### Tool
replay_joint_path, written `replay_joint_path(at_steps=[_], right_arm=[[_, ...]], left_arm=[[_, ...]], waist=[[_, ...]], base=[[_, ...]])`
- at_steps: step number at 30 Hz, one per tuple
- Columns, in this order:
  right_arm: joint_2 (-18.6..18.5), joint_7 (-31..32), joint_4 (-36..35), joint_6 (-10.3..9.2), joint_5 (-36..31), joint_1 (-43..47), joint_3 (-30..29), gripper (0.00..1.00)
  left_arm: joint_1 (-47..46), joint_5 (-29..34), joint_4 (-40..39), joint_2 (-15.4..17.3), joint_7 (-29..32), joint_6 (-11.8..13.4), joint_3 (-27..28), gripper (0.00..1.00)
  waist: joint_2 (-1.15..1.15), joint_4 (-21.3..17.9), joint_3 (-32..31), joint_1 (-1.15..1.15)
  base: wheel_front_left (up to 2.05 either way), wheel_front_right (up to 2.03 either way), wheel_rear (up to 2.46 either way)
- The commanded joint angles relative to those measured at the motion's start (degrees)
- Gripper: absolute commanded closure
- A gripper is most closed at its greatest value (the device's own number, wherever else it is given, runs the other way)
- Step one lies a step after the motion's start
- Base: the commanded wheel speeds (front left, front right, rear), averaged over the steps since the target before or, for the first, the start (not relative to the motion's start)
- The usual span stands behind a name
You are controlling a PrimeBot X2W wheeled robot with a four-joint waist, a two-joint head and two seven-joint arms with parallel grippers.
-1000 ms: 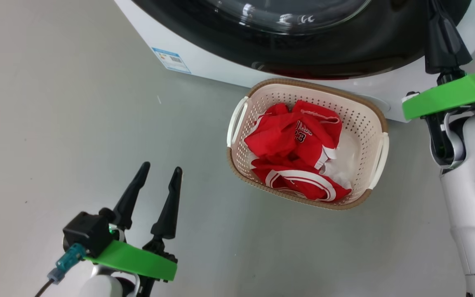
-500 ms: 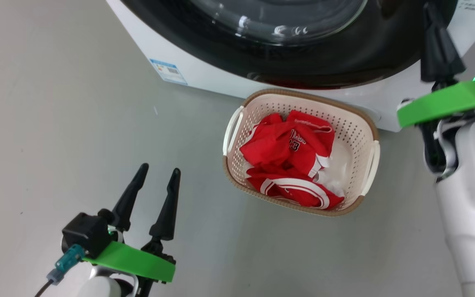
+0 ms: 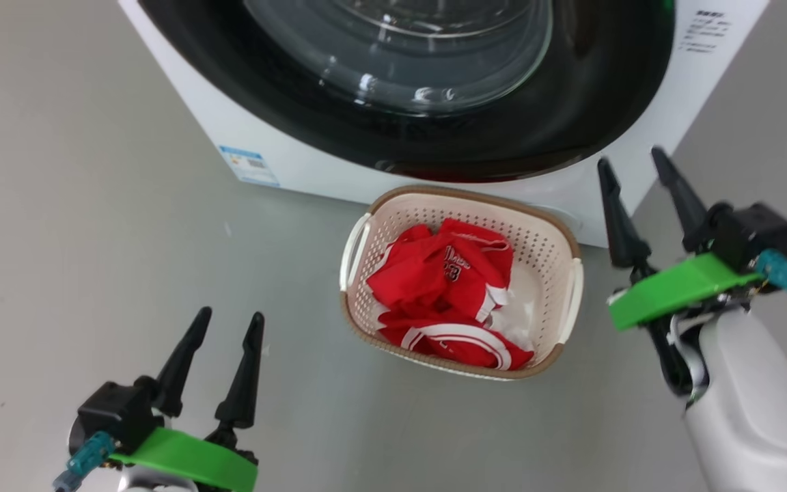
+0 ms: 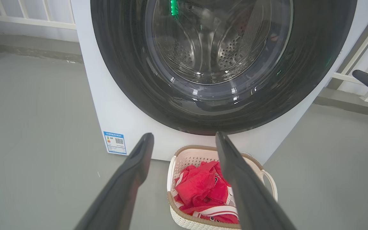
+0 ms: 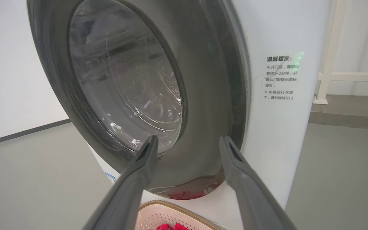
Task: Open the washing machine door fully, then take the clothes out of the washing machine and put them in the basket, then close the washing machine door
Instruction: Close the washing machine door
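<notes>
Red clothes (image 3: 445,294) with white trim lie heaped in the basket (image 3: 545,251), which stands on the grey floor (image 3: 93,205) just in front of the washer (image 3: 284,147). Its door (image 3: 598,102) sits flush against the white front, drum visible through the glass. At lower left, the left gripper (image 3: 229,314) is spread wide and empty. To the basket's right, the right gripper (image 3: 629,156) is likewise spread, holding nothing.

- left hand (image 3: 229,314): two long, tapering black fingers (image 3: 239,389) set in a black block (image 3: 117,413), backed by a flat bright-green plate (image 3: 188,461).
- right hand (image 3: 629,157): the same black fingers, black block and green plate.
- teal connector (image 3: 779,268) with a thin dark cable at each wrist.
- forearm (image 3: 749,410): smooth, rounded shell, glossy pale grey-white.
</notes>
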Motion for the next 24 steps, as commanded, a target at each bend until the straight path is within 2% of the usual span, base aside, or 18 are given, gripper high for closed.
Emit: replay_joint_path(at_steps=[1, 24], right_arm=[[0.9, -0.3, -1.8, -0.06, 0.4, 1.8, 1.6, 0.0], [1.8, -0.3, -7.6, -0.06, 1.9, 19.4, -0.7, 0.0]], left_arm=[[0.5, 0.6, -0.8, 2.1, -0.7, -0.3, 2.4, 0.0], [4.5, 0.8, 0.5, 5.7, -0.7, -0.3, 7.2, 0.0]], waist=[[0.0, -1.8, -1.9, 0.0], [0.0, -11.4, -8.0, 0.0]], base=[[0.0, 0.0, 0.0], [0.0, 0.0, 0.0]])
